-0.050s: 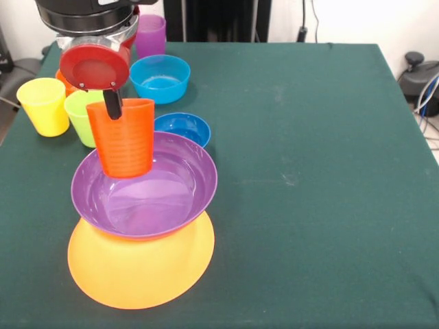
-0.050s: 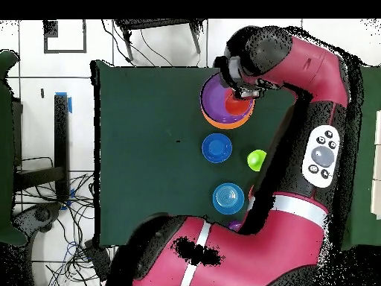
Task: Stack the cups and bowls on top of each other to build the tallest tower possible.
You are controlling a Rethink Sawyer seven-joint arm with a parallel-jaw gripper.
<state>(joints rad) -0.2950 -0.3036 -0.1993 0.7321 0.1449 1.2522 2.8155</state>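
- Black gripper (image 1: 112,103) is clamped on the rim of the ribbed orange-red plastic cup (image 1: 127,140).
- Beneath it, the cup hangs above the wide purple plastic bowl (image 1: 171,185), which rests on the very large yellow-orange bowl (image 1: 140,267).
- Behind the gripper stand the dark blue bowl (image 1: 184,127) and light blue bowl (image 1: 160,77).

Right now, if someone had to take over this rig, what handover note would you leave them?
Gripper: a black finger sits over the rim of the ribbed orange-red plastic cup, apparently shut on it.
Tower: wide shallow purple bowl sits on the very large yellow-orange bowl; the cup is held above the purple bowl, not yet released.
Still loose: yellow cup, lime green cup, purple cup, light blue bowl, dark blue bowl; an orange piece behind the gripper is mostly hidden.
Left: lower the cup and release, then stack the rest.
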